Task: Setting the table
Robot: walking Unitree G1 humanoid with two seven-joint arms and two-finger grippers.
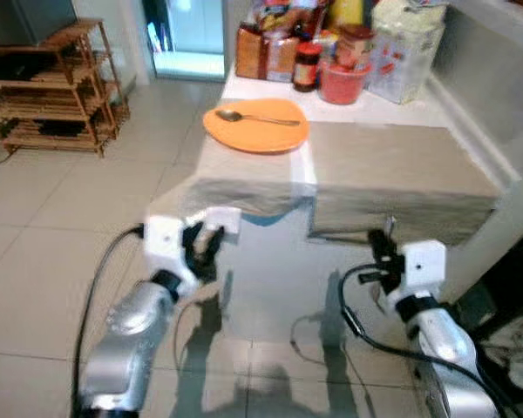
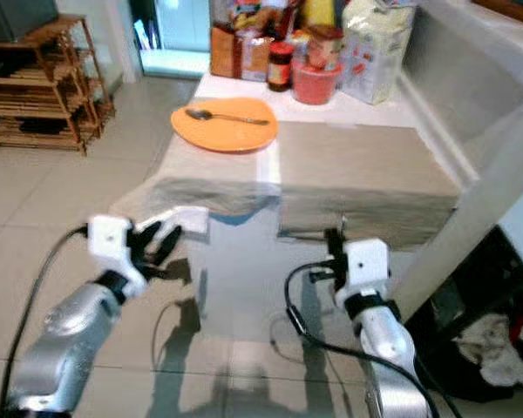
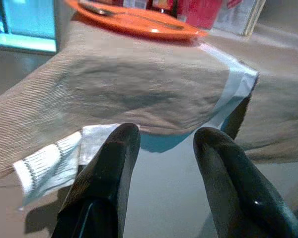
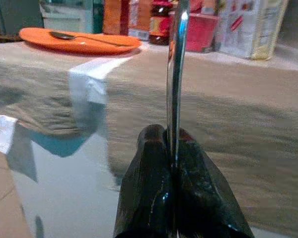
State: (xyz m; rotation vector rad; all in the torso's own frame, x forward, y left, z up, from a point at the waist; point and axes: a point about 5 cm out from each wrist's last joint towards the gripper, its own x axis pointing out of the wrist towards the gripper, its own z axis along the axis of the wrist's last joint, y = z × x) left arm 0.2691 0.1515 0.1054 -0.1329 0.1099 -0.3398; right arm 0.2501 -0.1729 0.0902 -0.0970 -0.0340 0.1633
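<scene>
An orange plate with a spoon on it sits at the far left of the table, on a beige placemat. A second beige placemat lies to its right, overhanging the front edge. My left gripper is open below the table's front left corner, its fingers apart just under the hanging mat. My right gripper sits in front of the right mat's edge, shut on a thin metal utensil that stands upright. I cannot tell what kind of utensil it is.
Jars, a red cup and a plastic bag crowd the back of the table. A wooden shelf stands at the far left on the tiled floor. A pale wall borders the table's right side, with dark clutter below.
</scene>
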